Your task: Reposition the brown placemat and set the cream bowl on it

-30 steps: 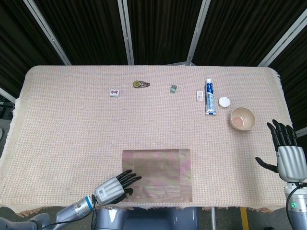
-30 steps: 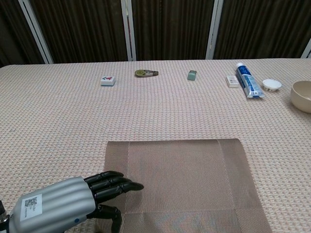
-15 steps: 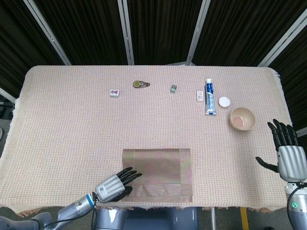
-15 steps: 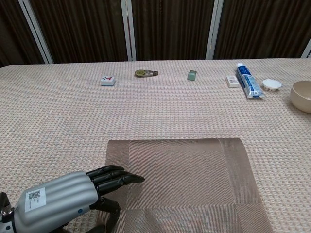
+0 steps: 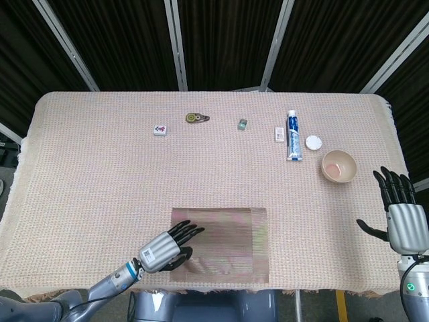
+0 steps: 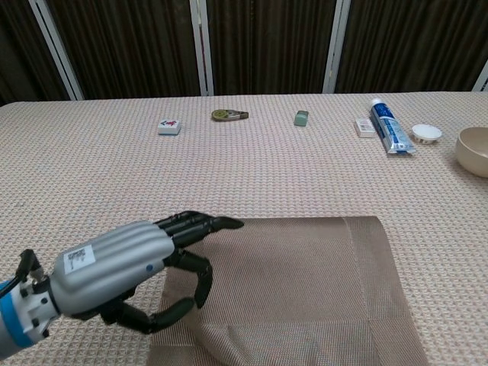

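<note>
Two hands show: the left hand (image 6: 126, 271), lower left, has its fingers (image 6: 200, 224) curled on the brown placemat (image 6: 305, 282)'s near-left corner, apparently lifting its top layer to unfold it. The right hand (image 5: 402, 215) waits spread and empty below the cream bowl (image 5: 338, 166) at right.

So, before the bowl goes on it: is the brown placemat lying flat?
Not fully. The brown placemat is rumpled at its near-left corner, under the left hand; the rest lies folded in half on the tablecloth.
</note>
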Available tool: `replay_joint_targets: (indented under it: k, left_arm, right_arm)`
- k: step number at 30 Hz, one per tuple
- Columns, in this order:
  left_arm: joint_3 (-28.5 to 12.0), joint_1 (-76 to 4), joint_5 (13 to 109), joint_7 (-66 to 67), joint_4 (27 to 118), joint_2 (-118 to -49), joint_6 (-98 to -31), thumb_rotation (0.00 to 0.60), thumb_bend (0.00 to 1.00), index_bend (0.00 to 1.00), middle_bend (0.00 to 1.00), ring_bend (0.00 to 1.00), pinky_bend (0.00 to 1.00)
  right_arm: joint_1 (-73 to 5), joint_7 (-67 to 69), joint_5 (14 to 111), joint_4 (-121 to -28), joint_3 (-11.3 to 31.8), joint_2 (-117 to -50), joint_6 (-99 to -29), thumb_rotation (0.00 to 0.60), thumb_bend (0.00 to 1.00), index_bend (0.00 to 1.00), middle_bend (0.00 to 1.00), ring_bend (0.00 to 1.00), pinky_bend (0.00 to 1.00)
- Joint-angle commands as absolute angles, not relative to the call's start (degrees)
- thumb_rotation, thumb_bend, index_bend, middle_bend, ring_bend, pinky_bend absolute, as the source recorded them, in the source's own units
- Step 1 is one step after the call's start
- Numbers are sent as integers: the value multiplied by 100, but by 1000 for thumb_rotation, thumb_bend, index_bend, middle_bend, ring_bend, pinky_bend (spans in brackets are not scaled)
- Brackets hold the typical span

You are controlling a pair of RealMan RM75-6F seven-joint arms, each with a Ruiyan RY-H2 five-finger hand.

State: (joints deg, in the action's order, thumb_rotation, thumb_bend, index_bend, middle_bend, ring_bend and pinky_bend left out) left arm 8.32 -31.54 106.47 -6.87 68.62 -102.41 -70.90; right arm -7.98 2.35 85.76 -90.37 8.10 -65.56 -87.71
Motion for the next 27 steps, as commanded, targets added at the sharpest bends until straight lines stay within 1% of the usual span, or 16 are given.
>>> replay_joint_targets:
  k: [1, 2, 5, 6, 10, 12, 16, 23, 27]
  left_arm:
    - [130, -3457, 9995, -853, 7486, -10139, -6718, 600, 521, 675, 0, 0, 0]
    - [12, -3502, 9888, -827, 7569, -10115, -6653, 600, 521, 674, 0, 0, 0]
    - [-564, -3679, 9381, -644, 7856, -9985, -6446, 600, 523, 676, 0, 0, 0]
    - [-617, -3694, 9329, -622, 7879, -9969, -6424, 600, 524, 677, 0, 0, 0]
    - [-1178, -3810, 8744, -359, 7825, -9776, -6254, 600, 530, 680, 0, 0, 0]
    - [-1341, -3811, 8448, -255, 7773, -9661, -6177, 600, 529, 682, 0, 0, 0]
    - [-1425, -3703, 8070, -231, 7551, -9458, -6119, 600, 530, 683, 0, 0, 0]
    - [-1376, -3465, 7849, -580, 7227, -9123, -6203, 600, 529, 682, 0, 0, 0]
    - [-1282, -3324, 7813, -817, 7036, -8942, -6234, 600, 526, 678, 0, 0, 0]
  right_arm:
    - [-802, 206, 8602, -9046, 798, -6566, -8774, 600, 0, 26, 0, 0, 0]
    - [-803, 200, 8610, -9049, 795, -6567, -8776, 600, 0, 26, 0, 0, 0]
    - [-799, 192, 8629, -9057, 788, -6565, -8785, 600, 0, 26, 0, 0, 0]
    - [-798, 193, 8630, -9058, 787, -6564, -8787, 600, 0, 26, 0, 0, 0]
    - [-792, 212, 8625, -9065, 790, -6547, -8789, 600, 0, 26, 0, 0, 0]
    - [-794, 212, 8628, -9069, 788, -6544, -8784, 600, 0, 26, 0, 0, 0]
    - [-794, 194, 8609, -9071, 790, -6545, -8772, 600, 0, 26, 0, 0, 0]
    - [-807, 156, 8571, -9069, 797, -6561, -8730, 600, 0, 26, 0, 0, 0]
    - [-818, 120, 8563, -9074, 796, -6574, -8709, 600, 0, 26, 0, 0, 0]
